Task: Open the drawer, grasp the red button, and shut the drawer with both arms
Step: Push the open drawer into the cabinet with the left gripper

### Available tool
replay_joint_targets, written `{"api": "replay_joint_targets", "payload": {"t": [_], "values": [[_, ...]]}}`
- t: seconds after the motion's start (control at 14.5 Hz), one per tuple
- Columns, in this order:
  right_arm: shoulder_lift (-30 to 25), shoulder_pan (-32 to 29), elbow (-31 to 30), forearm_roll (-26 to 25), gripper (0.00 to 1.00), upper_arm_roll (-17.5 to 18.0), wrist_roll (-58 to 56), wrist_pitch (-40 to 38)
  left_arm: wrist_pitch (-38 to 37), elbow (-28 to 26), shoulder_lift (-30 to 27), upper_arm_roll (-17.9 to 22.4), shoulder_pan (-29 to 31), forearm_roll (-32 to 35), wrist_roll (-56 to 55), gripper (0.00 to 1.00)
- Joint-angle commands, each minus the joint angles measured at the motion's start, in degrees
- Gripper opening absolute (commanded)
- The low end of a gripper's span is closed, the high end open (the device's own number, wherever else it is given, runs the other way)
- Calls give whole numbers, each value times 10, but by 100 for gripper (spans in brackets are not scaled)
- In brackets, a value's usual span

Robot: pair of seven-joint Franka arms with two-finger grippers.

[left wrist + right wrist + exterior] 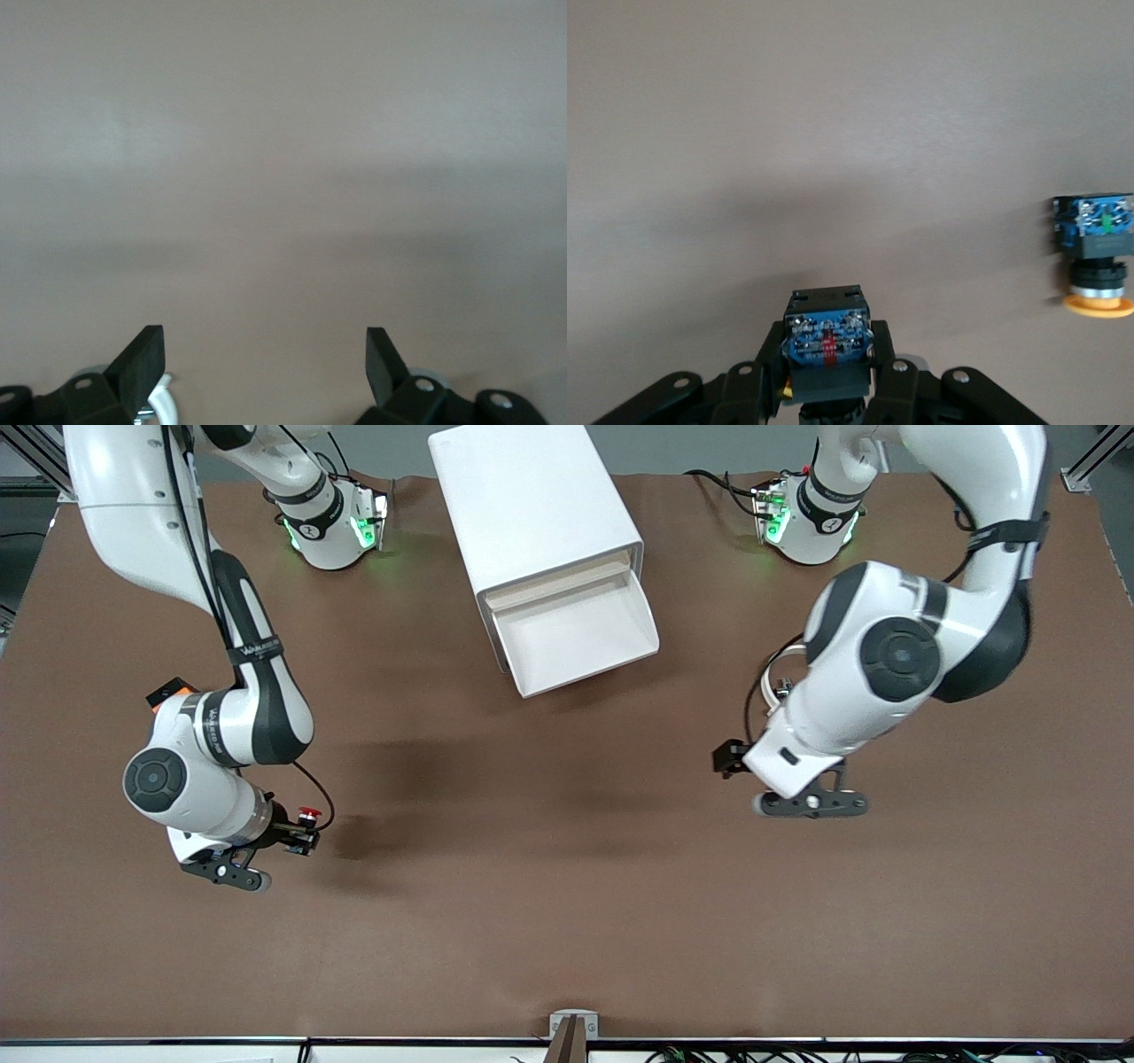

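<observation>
Step in hand: the grab is made; the drawer (580,633) stands pulled out of the white cabinet (532,505) and shows nothing inside from the front view; closing it is what remains, by my reading.
Button: the button (827,345) sits clamped in the right tool (297,834), red cap (308,813) showing in the front view, bluish base toward the wrist camera; it is carried over the tabletop (567,921) toward the right arm's end, well apart from the drawer.
Right tool: pinched narrow on the button; the hold looks square and firm.
Left tool: the left tool (264,363) has its fingers (142,359) spread wide with nothing between them; it hangs over bare tabletop toward the left arm's end, nearer the front camera than the drawer.
Other button: a like piece with an orange-yellow cap (1097,305) shows in the right wrist view; not the one wanted.
Next move: probably the left tool goes to the drawer's front edge and pushes it straight into the cabinet; the drawer sits askew to the tabletop edge, so the push should follow its own line; the right tool is to let the button go and help.
</observation>
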Motion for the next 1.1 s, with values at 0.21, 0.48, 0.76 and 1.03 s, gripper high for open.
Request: {"api": "replay_joint_targets", "payload": {"t": [0.21, 0.48, 0.76, 1.03], "values": [[22, -30, 4, -43, 0, 10, -4, 18, 43, -14, 25, 2, -76, 3, -96, 100], [33, -40, 6, -42, 0, 11, -12, 19, 109, -66, 24, 2, -115, 4, -139, 100], [50, -47, 7, -41, 0, 11, -14, 33, 157, -103, 25, 2, -144, 3, -186, 100], [61, -49, 7, -39, 0, 11, -31, 49, 160, -115, 30, 1, -173, 1, -212, 100]]}}
